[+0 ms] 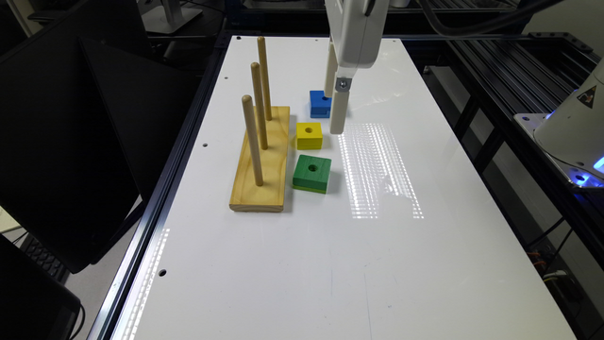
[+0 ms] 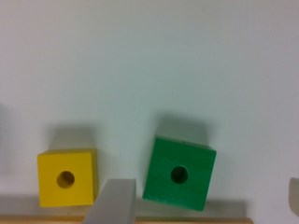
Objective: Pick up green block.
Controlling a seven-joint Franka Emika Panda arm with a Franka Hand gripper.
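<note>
Green block (image 1: 311, 173) lying flat on white table (image 1: 424, 264), centre of exterior frame, hole up, just right of wooden peg board (image 1: 262, 160). In line above it: yellow block (image 1: 309, 135), then blue block (image 1: 320, 104). Gripper (image 1: 336, 113) hanging above the table near green block (image 2: 179, 173). Fingers apart, wide open, holding nothing. Yellow block (image 2: 67, 178) alongside in wrist view.

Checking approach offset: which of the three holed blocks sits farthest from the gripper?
The blue block, at the end of the row. The gripper hangs by the green block, with the yellow block in between.
</note>
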